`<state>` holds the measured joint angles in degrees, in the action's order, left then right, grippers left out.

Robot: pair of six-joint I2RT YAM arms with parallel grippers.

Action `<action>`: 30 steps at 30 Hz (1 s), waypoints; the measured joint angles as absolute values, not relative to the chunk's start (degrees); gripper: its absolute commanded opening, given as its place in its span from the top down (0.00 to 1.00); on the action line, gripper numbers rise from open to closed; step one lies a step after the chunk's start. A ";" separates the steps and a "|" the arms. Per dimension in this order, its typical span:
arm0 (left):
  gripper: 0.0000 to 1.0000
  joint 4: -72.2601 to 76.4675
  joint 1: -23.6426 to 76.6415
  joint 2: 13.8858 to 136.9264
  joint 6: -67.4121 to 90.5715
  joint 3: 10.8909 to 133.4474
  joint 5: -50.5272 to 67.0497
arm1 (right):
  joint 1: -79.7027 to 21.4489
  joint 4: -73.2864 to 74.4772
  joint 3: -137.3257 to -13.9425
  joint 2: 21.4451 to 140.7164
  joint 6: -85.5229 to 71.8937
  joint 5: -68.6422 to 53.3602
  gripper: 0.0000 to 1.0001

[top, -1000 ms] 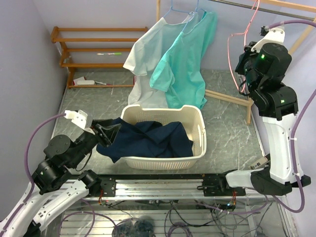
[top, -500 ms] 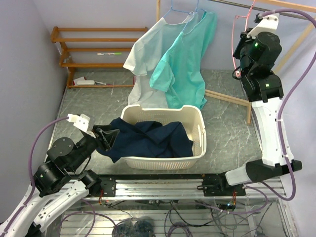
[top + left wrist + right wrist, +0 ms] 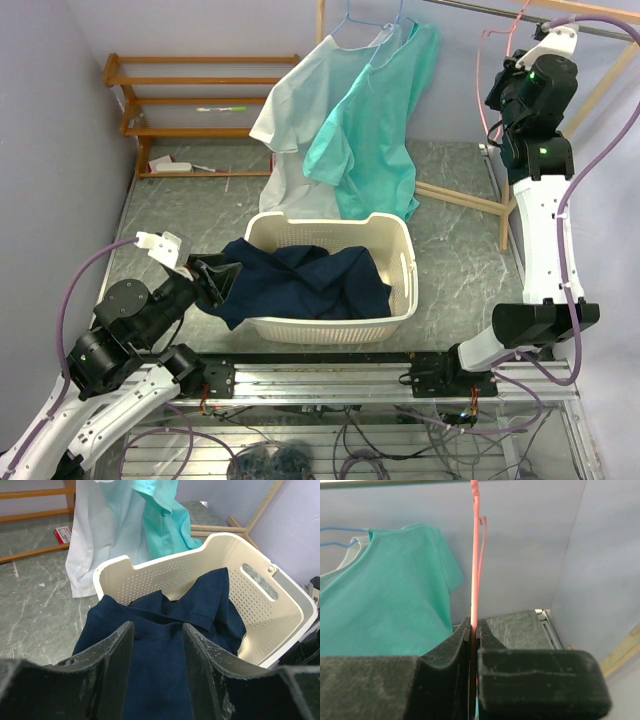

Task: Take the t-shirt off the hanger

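No text, label, brand or number could be read in any view. A small red-and-white box (image 3: 62,534) lying near the far left corner of the table (image 3: 30,605) appeared to carry some print, but it was too small and blurred to make out.

Left end effector (image 3: 157,635) parted low; right (image 3: 472,630) clamped high.

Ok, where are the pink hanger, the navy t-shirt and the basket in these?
pink hanger (image 3: 474,555), right wrist view, on the upright wire, about midway up.
navy t-shirt (image 3: 300,280), top external view, on the middle of the cloth.
basket (image 3: 320,328), top external view, on its near wall.
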<state>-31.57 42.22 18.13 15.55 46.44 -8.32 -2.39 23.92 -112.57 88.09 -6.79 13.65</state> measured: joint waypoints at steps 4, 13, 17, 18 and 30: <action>0.46 -31.59 42.22 18.17 15.53 46.44 -8.29 | -0.86 23.16 -110.61 88.86 -7.99 11.18 1.00; 0.45 -31.59 42.22 18.17 15.53 46.44 -8.29 | 0.05 24.77 -105.06 86.39 -14.00 6.07 0.53; 0.45 -31.62 42.22 18.39 15.55 46.44 -8.29 | 0.08 26.02 -101.06 80.44 -17.54 3.14 0.00; 0.45 -31.62 42.22 18.52 15.57 46.44 -8.29 | 0.08 26.55 -100.05 78.52 -18.09 2.02 0.00; 0.45 -32.21 42.24 19.27 16.43 46.41 -8.93 | 0.10 37.28 -85.82 61.34 -21.30 -7.40 0.20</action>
